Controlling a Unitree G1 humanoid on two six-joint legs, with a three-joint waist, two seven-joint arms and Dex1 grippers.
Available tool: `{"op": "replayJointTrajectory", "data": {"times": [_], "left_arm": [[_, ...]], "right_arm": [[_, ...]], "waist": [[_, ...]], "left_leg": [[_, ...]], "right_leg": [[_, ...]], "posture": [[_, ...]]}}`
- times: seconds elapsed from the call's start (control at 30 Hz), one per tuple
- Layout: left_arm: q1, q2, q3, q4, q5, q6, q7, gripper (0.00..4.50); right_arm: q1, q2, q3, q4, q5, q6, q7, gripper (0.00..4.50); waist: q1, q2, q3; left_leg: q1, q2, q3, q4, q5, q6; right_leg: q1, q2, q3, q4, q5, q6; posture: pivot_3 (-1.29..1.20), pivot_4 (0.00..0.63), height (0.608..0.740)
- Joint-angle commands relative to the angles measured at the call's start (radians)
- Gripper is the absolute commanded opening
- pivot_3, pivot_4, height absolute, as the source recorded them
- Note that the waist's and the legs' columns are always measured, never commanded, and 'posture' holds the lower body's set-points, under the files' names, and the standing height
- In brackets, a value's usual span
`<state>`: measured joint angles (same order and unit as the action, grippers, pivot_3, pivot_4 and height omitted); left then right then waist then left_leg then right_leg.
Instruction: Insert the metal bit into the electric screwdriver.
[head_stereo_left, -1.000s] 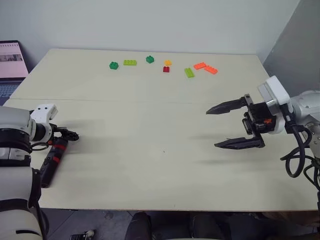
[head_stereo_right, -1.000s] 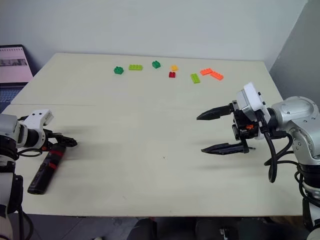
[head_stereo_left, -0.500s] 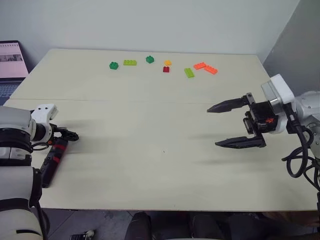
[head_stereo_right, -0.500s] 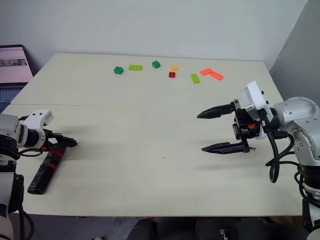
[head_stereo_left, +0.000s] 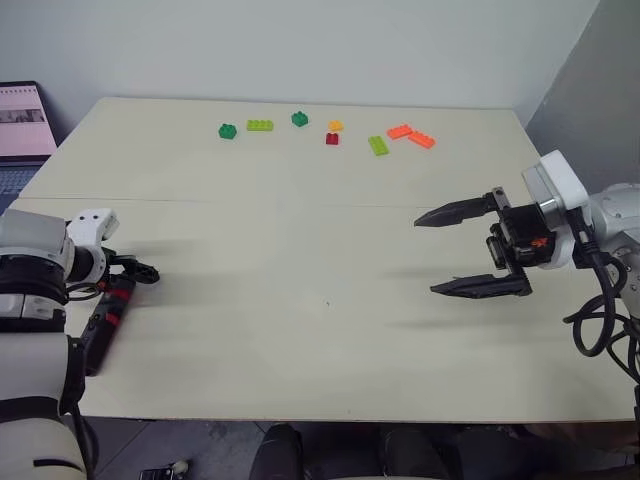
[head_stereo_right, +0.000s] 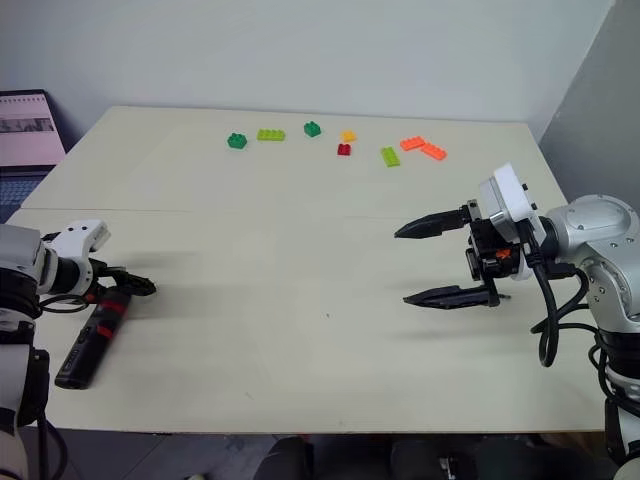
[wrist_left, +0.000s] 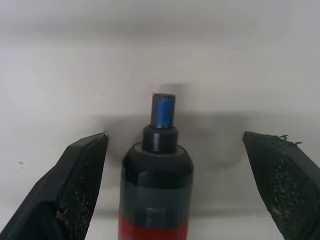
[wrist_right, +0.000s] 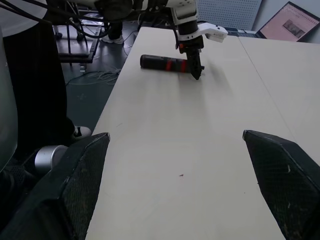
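Pale cream worktop (head_stereo_right: 300, 380), big and matte, with a faint seam running across it on the far side of the right gripper (head_stereo_right: 450, 263). Plain light grey wall (head_stereo_right: 330, 50) well beyond, darker grey wall panel (head_stereo_right: 590, 110) out past the far corner. Laptop (head_stereo_right: 28, 135) with a pinkish screen off the worktop's far left corner. Soft, even light, only blurry shadows. From the right wrist view: dark grey floor (wrist_right: 90, 95) beside the worktop edge, loose cables (wrist_right: 100, 76), black stand legs, white pegboard panel (wrist_right: 235, 12) at the back.
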<state>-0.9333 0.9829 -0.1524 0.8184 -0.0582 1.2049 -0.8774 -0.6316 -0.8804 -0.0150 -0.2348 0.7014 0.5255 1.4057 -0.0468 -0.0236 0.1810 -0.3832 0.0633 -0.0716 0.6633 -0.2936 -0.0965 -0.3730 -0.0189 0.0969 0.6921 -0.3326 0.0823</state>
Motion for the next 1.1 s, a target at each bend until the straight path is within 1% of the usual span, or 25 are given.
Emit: {"op": "replayJointTrajectory", "data": {"times": [0.03,0.1,0.37,0.43,0.47,0.67,0.83,0.9,0.97,1.03,1.1], "left_arm": [[0.021,0.012,-0.001,-0.057,0.0,0.027,-0.002,4.31],[0.041,0.02,0.003,-0.064,0.002,0.019,0.0,3.98],[0.056,0.039,-0.002,-0.046,0.018,-0.036,-0.005,2.26],[0.058,0.04,-0.005,-0.047,0.02,-0.039,-0.01,1.77],[0.059,0.041,-0.005,-0.047,0.02,-0.04,-0.012,1.69],[0.067,0.047,-0.011,-0.066,0.021,-0.046,-0.03,1.66],[0.05,0.055,-0.029,-0.199,0.008,-0.132,-0.104,1.66],[0.031,0.02,0.016,-0.284,-0.029,-0.192,-0.108,1.66],[0.01,-0.007,0.05,-0.316,-0.056,-0.217,-0.103,1.66],[-0.04,-0.047,0.073,-0.362,-0.108,-0.199,-0.134,1.66],[-0.082,-0.096,0.09,-0.413,-0.152,-0.223,-0.158,1.66]], "right_arm": [[-0.004,-0.007,-0.025,-0.022,0.001,-0.02,0.006,4.5],[-0.002,-0.005,-0.023,-0.022,-0.002,-0.02,0.004,4.5],[-0.006,-0.001,-0.02,-0.018,-0.007,-0.02,0.002,4.5],[-0.008,0.0,-0.019,-0.017,-0.007,-0.018,0.0,4.5],[-0.01,0.0,-0.019,-0.017,-0.007,-0.017,-0.001,4.5],[-0.01,-0.002,-0.022,-0.017,-0.005,-0.012,-0.007,4.5],[0.007,-0.015,-0.047,-0.026,0.004,0.001,-0.031,4.5],[0.032,-0.027,-0.082,-0.042,0.016,0.019,-0.061,4.5],[0.054,-0.034,-0.109,-0.059,0.025,0.034,-0.088,4.5],[0.113,-0.047,-0.158,-0.095,0.033,0.059,-0.131,4.5],[0.183,-0.053,-0.209,-0.14,0.041,0.082,-0.181,4.5]], "waist": [[0.0,0.0,0.0],[0.0,0.0,0.0],[-0.001,0.0,0.0],[-0.001,0.0,0.0],[-0.001,0.0,0.0],[-0.001,0.0,0.0],[0.003,0.0,0.0],[0.011,0.0,0.0],[0.022,0.0,0.0],[0.024,-0.001,0.0],[0.027,-0.001,0.0]], "left_leg": [[0.0,0.0,0.0,0.0,0.0,0.0],[0.0,0.0,0.0,0.0,0.0,0.0],[0.0,0.0,0.0,0.0,0.0,0.0],[0.0,0.0,0.0,0.0,0.0,0.0],[0.0,0.0,0.0,0.0,0.0,0.0],[0.0,0.0,0.0,0.0,0.0,0.0],[0.0,0.0,0.0,0.0,0.0,0.0],[-0.001,0.0,-0.001,0.0,0.0,0.0],[-0.002,0.0,-0.001,0.0,0.0,-0.001],[-0.004,0.0,-0.002,0.001,0.001,-0.001],[-0.008,-0.001,-0.004,0.002,0.001,-0.001]], "right_leg": [[0.0,0.0,0.0,0.0,0.0,0.0],[0.0,0.0,0.0,0.0,0.0,0.0],[0.0,0.0,0.0,0.0,0.0,0.0],[0.0,0.0,0.0,0.0,0.0,0.0],[0.0,0.0,0.0,0.0,0.0,0.0],[0.0,0.0,0.0,0.0,0.0,0.0],[0.0,0.0,0.0,0.0,0.0,0.0],[0.0,0.0,0.0,0.0,0.0,0.0],[0.0,0.0,-0.001,-0.001,0.0,0.0],[0.0,0.0,-0.001,-0.002,0.0,0.0],[-0.001,0.0,-0.003,-0.003,0.0,0.0]], "posture": [[0.0,0.15,0.74],[0.0,0.15,0.74],[0.0,0.15,0.74],[0.0,0.15,0.74],[0.0,0.15,0.74],[0.0,0.15,0.74],[0.0,0.15,0.74],[0.0,0.15,0.74],[0.0,0.15,0.74],[0.0,0.15,0.74],[0.0,0.15,0.74]]}}
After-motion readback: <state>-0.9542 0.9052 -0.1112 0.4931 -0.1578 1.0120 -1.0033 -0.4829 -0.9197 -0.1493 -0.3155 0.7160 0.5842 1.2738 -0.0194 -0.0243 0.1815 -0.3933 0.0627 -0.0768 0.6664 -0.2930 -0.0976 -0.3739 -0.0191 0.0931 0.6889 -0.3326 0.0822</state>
